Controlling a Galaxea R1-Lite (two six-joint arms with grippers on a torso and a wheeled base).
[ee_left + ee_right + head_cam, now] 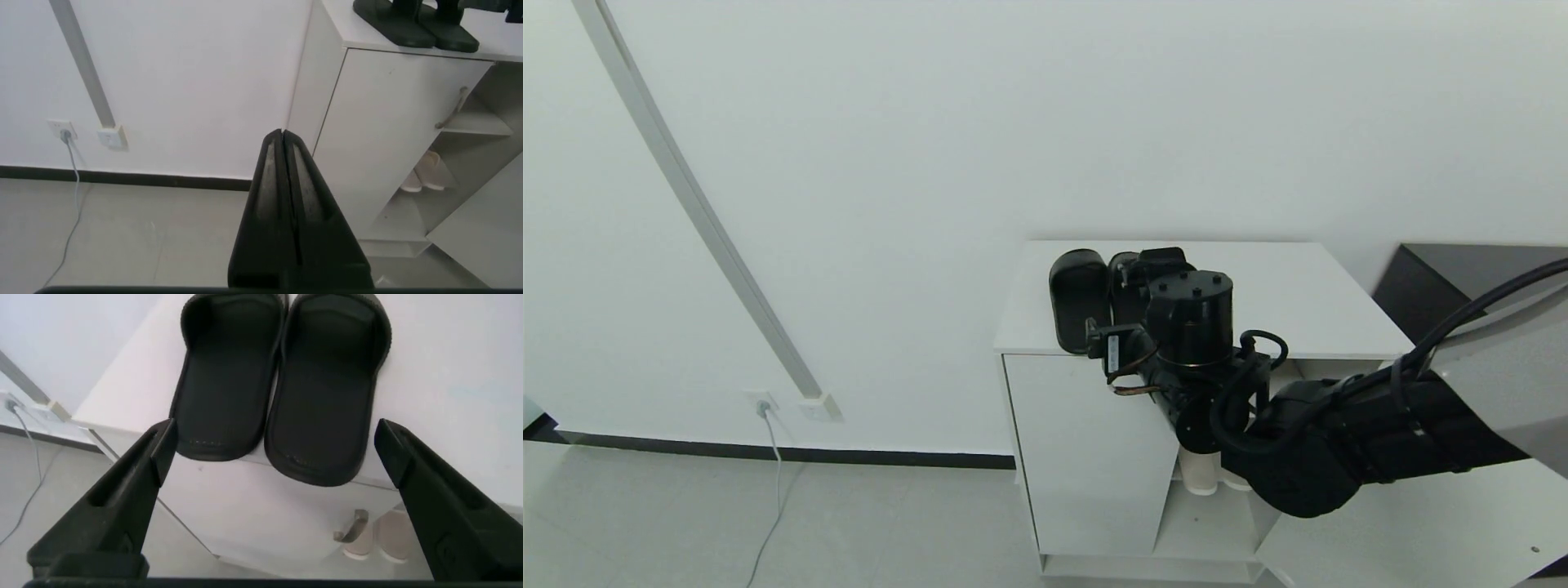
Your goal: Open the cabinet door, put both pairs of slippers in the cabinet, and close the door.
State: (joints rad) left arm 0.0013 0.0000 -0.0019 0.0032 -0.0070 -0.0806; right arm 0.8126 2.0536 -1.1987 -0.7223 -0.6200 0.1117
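The black slippers (323,392), likely light, soft and bendy, lie side by side at the front left corner of the cabinet top (1298,294), probably best pinched together between the wide-spread right jaws, while the left jaws are clenched empty.

White wall (947,122), with a grey trunking strip (694,196) running slantwise down it to a small white box (818,406) just above the black skirting board (768,451). A wall socket (761,403) sits just beside that box, plug in, its pale cable (776,482) trailing down onto the grey tiled floor (645,523). A dark grey flat surface (1429,286) is at far right against the wall; can't tell what it is.
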